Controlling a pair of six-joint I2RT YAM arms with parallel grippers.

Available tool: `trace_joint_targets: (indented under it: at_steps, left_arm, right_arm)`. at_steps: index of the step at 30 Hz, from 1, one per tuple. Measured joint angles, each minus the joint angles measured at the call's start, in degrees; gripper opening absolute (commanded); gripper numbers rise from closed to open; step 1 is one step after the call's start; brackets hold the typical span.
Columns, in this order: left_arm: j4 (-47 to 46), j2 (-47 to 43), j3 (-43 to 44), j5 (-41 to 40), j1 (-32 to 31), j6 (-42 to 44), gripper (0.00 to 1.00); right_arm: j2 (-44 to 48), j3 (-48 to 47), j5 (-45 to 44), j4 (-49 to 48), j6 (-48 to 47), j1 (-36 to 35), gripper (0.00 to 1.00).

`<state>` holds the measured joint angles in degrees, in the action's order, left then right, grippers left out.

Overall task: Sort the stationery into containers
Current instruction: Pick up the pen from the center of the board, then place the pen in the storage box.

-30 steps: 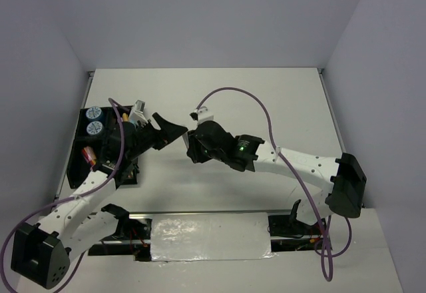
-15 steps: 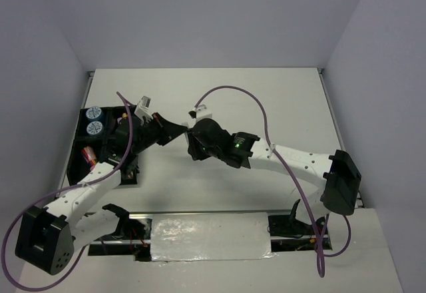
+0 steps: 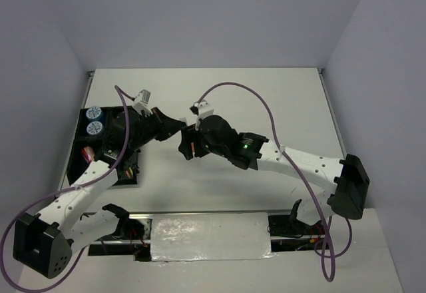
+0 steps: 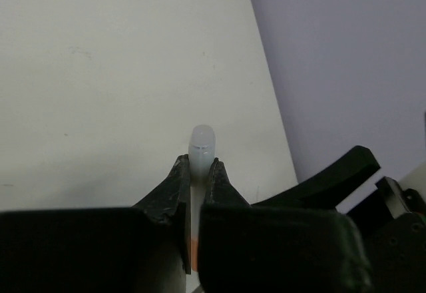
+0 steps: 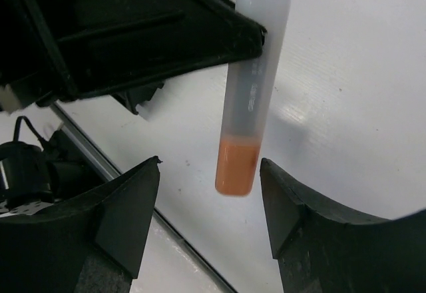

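Note:
A short stick (image 5: 249,93) with an orange end and a translucent white cap hangs above the white table. My left gripper (image 4: 198,162) is shut on it, and the capped end (image 4: 202,140) pokes out past the fingertips. In the top view the left gripper (image 3: 178,125) meets my right gripper (image 3: 188,145) at mid-table. The right gripper (image 5: 210,166) stands open, its jaws on either side of the orange end without touching it. The black organiser tray (image 3: 83,166) lies at the left, partly hidden by the left arm, with two blue-white rolls (image 3: 94,114) in a far compartment.
A pink-orange highlighter (image 3: 88,153) lies in a nearer compartment of the tray. Purple cables loop above both arms. A metal rail with a foil-covered strip (image 3: 210,235) runs along the near table edge. Walls close in the table at the back and on both sides.
The left gripper closed on the stick. The right gripper then opened and let it go. Both wrists shifted slightly where they meet.

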<state>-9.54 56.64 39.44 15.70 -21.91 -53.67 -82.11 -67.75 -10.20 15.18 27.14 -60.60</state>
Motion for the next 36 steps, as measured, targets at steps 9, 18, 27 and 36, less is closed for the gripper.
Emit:
trace_joint_targets:
  at_steps: [9, 18, 27, 36]
  left_arm:
    - [18.43, 4.76, 14.40, -8.57, 11.98, 13.29, 0.00]
    - [27.21, 24.83, 26.18, -16.59, 27.85, 19.26, 0.00]
    - [31.98, 36.76, 38.80, -24.83, 29.75, 21.05, 0.00]
    - [32.26, 39.82, 38.12, -25.07, 31.28, 21.97, 0.24]
  right_arm:
    - [8.61, 4.44, 1.07, -0.09, -1.51, 0.04, 0.70]
    - [21.84, 11.78, 0.90, 0.55, -4.15, 0.17, 0.71]
    - [25.77, 19.17, 1.99, 1.09, -5.70, 0.48, 0.71]
    - [27.36, 19.50, 2.10, 0.92, -6.08, 0.50, 0.71]
